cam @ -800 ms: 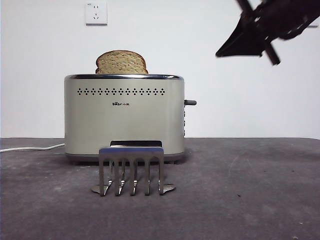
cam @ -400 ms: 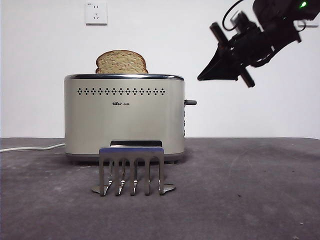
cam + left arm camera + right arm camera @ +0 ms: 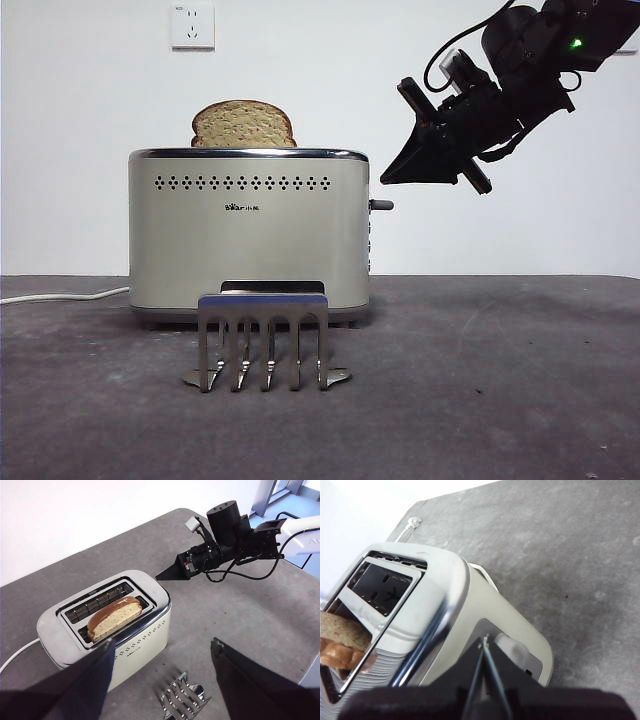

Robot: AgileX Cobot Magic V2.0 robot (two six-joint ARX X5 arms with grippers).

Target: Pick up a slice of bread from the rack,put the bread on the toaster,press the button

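Observation:
The slice of bread [image 3: 243, 124] stands in the slot of the cream toaster [image 3: 250, 240], its rounded top above the chrome rim. The button [image 3: 381, 205] sticks out from the toaster's right side. My right gripper [image 3: 385, 180] is shut, its pointed tip just above and right of the button, apart from it. In the right wrist view the shut tip [image 3: 484, 642] lies next to the button [image 3: 510, 647]. My left gripper [image 3: 163, 645] hangs open high over the toaster [image 3: 140, 630] and holds nothing. The metal rack [image 3: 265, 340] stands in front of the toaster with no slice in it.
A white power cord [image 3: 60, 296] runs left from the toaster across the dark grey table [image 3: 500, 400]. A wall socket [image 3: 192, 26] sits high on the white wall behind.
The right arm has come down and to the left, bringing its shut tip from the top right corner close to the toaster's button side. Bread, toaster and rack have not moved.

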